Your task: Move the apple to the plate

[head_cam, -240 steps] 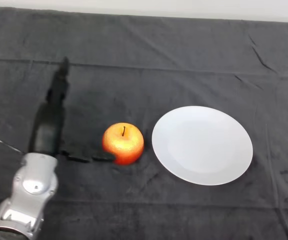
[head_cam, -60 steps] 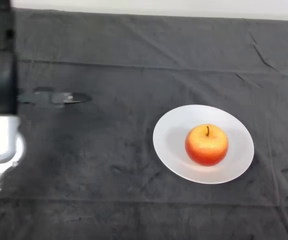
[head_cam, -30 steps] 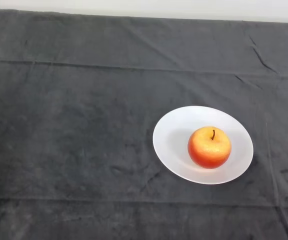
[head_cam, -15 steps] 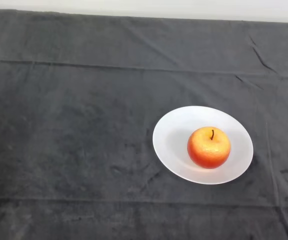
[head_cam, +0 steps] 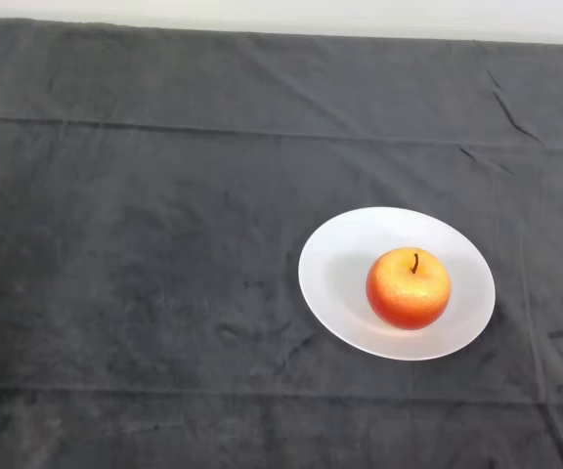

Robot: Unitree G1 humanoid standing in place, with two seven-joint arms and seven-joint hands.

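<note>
A red and orange apple (head_cam: pixel 408 288) with a dark stem stands upright on a round white plate (head_cam: pixel 345 264), a little right of the plate's middle. The plate lies on the dark cloth, right of centre in the head view.
The dark cloth (head_cam: pixel 145 244) covers the whole table, with creases along the back and at the right. A pale wall strip (head_cam: pixel 281 15) runs behind the table's far edge.
Eight seconds ago the apple sat on the cloth left of the plate beside the hand; it now rests on the plate. The arm pulled away to the left and left the view.
</note>
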